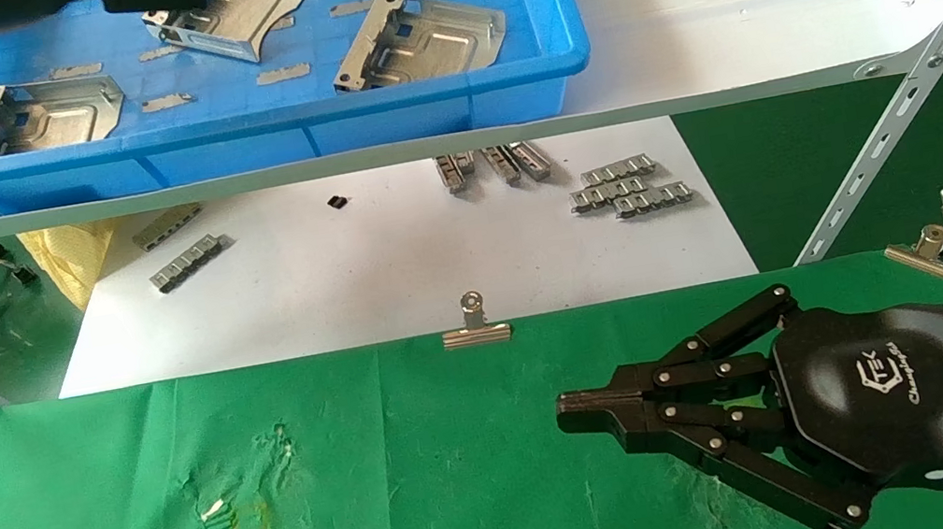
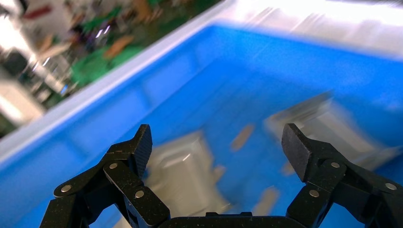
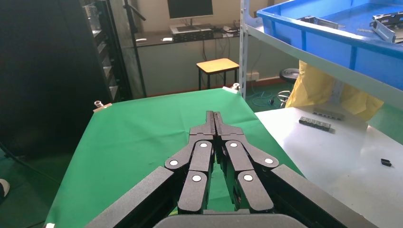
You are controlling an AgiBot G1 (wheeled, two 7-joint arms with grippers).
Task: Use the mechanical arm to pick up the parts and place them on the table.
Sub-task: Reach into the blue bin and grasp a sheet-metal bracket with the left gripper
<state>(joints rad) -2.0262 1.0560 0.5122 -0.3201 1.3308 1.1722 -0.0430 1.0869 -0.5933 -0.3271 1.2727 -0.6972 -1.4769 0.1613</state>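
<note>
Left pincer [image 2: 216,147] spread above seemingly parts [image 2: 187,173]

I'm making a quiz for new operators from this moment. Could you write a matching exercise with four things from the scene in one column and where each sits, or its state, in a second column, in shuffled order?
Things:
1. left gripper
2. right gripper
3. metal plates
4. binder clip

Places or states:
A. lying in the blue bin on the shelf
B. shut, above the green cloth
C. open, over the blue bin
D. clamped on the green cloth's far edge

Pairs: 1-C, 2-B, 3-A, 4-D
</note>
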